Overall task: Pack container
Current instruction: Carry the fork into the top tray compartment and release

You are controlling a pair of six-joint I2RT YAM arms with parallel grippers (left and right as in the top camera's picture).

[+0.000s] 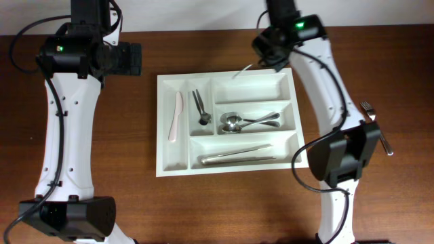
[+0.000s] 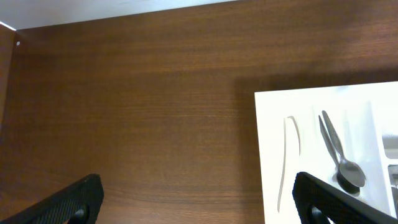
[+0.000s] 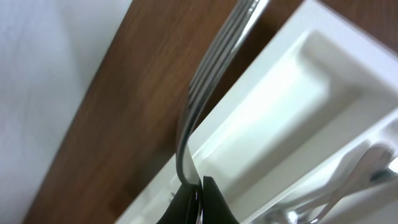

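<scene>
Overhead view: the white cutlery tray (image 1: 173, 159) is lying flat mid-table (image 1: 122, 169), its two narrow upright compartments toward the left arm and three long ones toward the right arm.

The right end effector (image 1: 258, 64) is hanging over the tray's far rim, by the top long compartment. In the right wrist view it (image 3: 198, 196) is clamping a metal fork (image 3: 205, 81) by one end. The fork is slanting over the rim, with that compartment (image 3: 298, 81) showing bare below it.

The left end effector (image 1: 132, 59) is sitting off the tray's far left corner. In the left wrist view its fingers (image 2: 81, 199) are spreading wide apart, gripping nothing.

Tray contents:
- a white knife (image 1: 175, 116) is lying in the outer narrow slot
- two metal spoons are lying in the next one
- spoons (image 1: 247, 123) are lying in the middle long slot
- long metal utensils (image 1: 237, 158) are lying in the near one; type unclear

A second fork (image 1: 368, 107) is lying on the table beside the right arm.
</scene>
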